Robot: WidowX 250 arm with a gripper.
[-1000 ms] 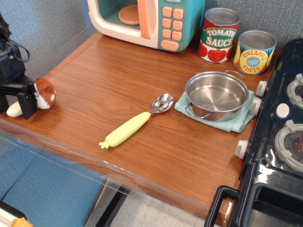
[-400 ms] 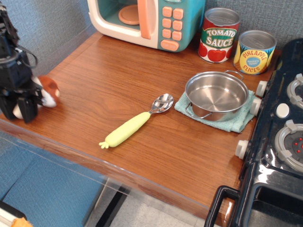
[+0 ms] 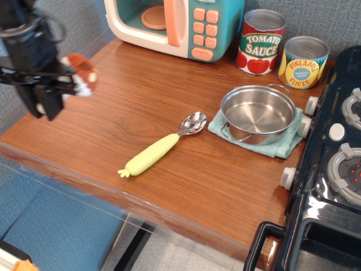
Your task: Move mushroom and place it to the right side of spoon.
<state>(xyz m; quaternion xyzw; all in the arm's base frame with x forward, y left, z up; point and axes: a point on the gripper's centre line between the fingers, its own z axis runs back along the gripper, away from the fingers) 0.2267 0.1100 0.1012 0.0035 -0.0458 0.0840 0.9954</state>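
My black gripper is at the left of the view, raised above the wooden table, and is shut on the mushroom. The mushroom's reddish-brown cap sticks out to the right of the fingers; most of its white stem is hidden between them. The spoon lies on the table near the middle, its pale yellow-green handle pointing to the front left and its metal bowl to the back right. The gripper with the mushroom is well to the left of the spoon.
A steel pot sits on a teal cloth right of the spoon. A toy microwave, a tomato sauce can and a pineapple can stand at the back. A black stove borders the right side. The table's front edge runs diagonally.
My gripper closed on the mushroom at the table's left edge, lifted it off the table and moved it up and to the right.
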